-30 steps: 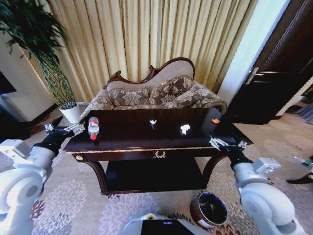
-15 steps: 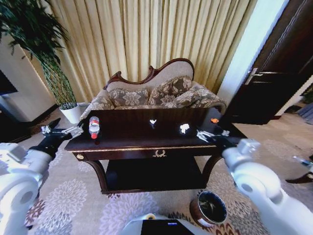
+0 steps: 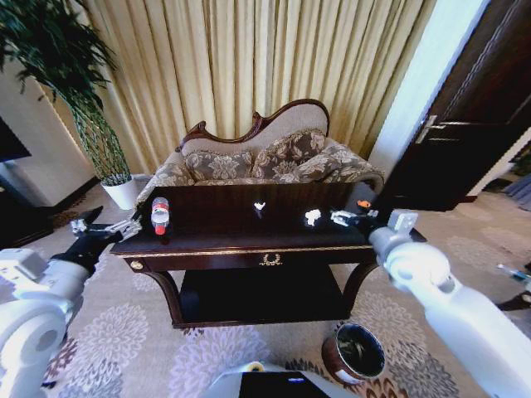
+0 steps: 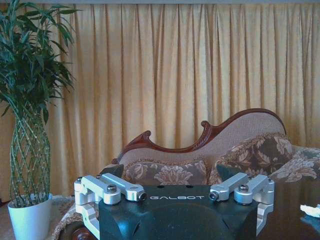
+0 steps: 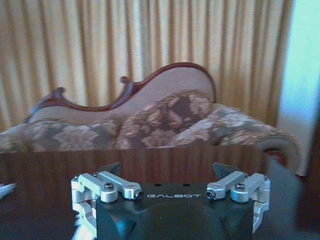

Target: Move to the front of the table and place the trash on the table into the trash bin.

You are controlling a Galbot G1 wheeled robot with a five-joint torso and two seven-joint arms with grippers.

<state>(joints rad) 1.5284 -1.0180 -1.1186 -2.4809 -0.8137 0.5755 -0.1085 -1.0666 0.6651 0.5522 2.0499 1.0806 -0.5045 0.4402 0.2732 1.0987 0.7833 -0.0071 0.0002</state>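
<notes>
Right gripper [image 3: 342, 218] has swung in from the table's front right corner over the last second and now sits over the tabletop at about 3 o'clock, just beside the larger white scrap [image 3: 313, 217]; fingers spread, nothing between them. Left gripper [image 3: 106, 228] has barely shifted: it hangs off the table's left end at roughly 9 o'clock, also released, near the bottle [image 3: 159, 215] but not touching it.

Table [image 3: 232, 240] is dark, glossy, gold-trimmed, dead ahead in the head view. Bottle lies on its side near the left end, red cap toward the front edge. Smaller white scrap [image 3: 260, 206] sits near the centre toward the back edge, well apart from the larger one. Small orange bit [image 3: 364, 204] lies near the right rear corner, past the right gripper.

Bin [image 3: 355, 354] stands on the patterned carpet at about 5 o'clock from the table, near the front right leg, below the right arm; black inside.

Left wrist view: open fingers [image 4: 112, 189] frame the sofa [image 4: 210, 160] and curtain, potted plant [image 4: 27, 125] off to one side. Right wrist view: fingers [image 5: 107, 186] parted above the tabletop, sofa beyond, a white scrap [image 5: 4, 189] at the frame edge.
</notes>
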